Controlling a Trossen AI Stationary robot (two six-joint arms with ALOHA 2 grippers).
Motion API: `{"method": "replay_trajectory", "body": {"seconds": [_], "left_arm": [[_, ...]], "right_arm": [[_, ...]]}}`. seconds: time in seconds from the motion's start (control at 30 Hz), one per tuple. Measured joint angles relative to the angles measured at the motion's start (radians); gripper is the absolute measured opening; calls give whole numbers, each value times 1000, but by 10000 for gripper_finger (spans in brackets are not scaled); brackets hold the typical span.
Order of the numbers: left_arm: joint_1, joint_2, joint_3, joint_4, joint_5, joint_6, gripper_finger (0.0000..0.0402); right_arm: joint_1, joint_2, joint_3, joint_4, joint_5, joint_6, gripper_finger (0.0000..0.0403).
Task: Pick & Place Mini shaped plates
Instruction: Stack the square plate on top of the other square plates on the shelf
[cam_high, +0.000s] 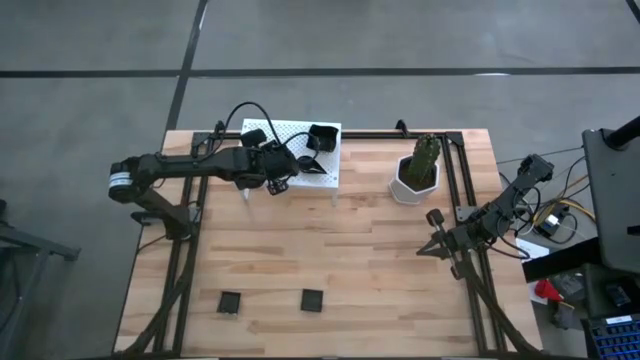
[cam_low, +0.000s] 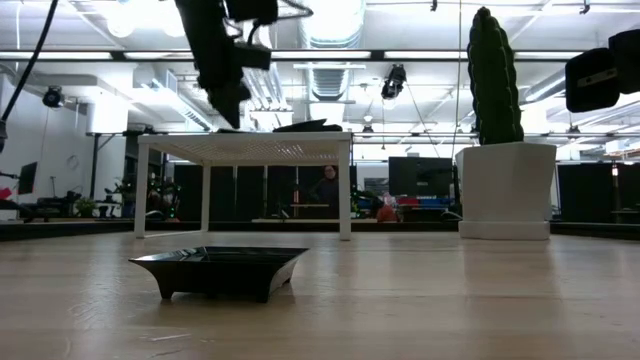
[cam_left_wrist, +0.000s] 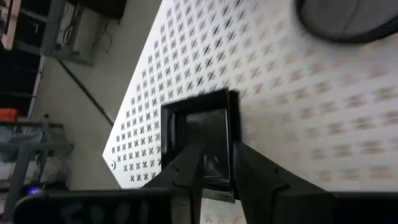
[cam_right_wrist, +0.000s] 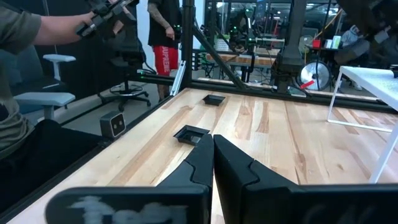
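My left gripper (cam_high: 278, 178) (cam_left_wrist: 217, 155) reaches over the near left part of the white perforated rack (cam_high: 285, 135), opening around the rim of a small black square plate (cam_left_wrist: 199, 127). Two more black dishes (cam_high: 322, 136) (cam_high: 312, 166) lie on the rack's right part. Two small square plates (cam_high: 230, 302) (cam_high: 312, 300) rest flat on the table near its near edge; one of them (cam_low: 220, 272) fills the foreground of the low view. My right gripper (cam_high: 436, 243) (cam_right_wrist: 213, 149) waits shut at the table's right side, touching nothing. My left gripper is letting go of the small square plate at one raised rim (cam_left_wrist: 233, 124), one finger (cam_left_wrist: 189, 165) over the plate's inside and the other finger (cam_left_wrist: 252, 168) outside it. It comes from above, slanting down. Whether the plate rests on the rack or hangs just above it, I cannot tell.
A white pot with a green cactus (cam_high: 415, 175) (cam_low: 505, 190) stands right of the rack near the far edge. The rack stands on thin legs (cam_low: 205, 195). Bare wood lies between the rack and the two near plates. A person (cam_right_wrist: 25, 37) stands beyond the table.
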Motion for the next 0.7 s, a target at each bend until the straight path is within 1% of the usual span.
{"method": "replay_trajectory", "body": {"seconds": [0.1,0.3,0.5,0.7], "left_arm": [[-30,-9,22,3,-1,0,89],[-63,-15,56,-27,-26,-9,88],[-149,-16,62,-28,-22,-46,88],[-254,-16,62,-26,62,-124,89]], "right_arm": [[0,0,0,0,0,2,8],[0,0,0,0,0,0,8],[0,0,0,0,0,0,8],[0,0,0,0,0,2,8]]}}
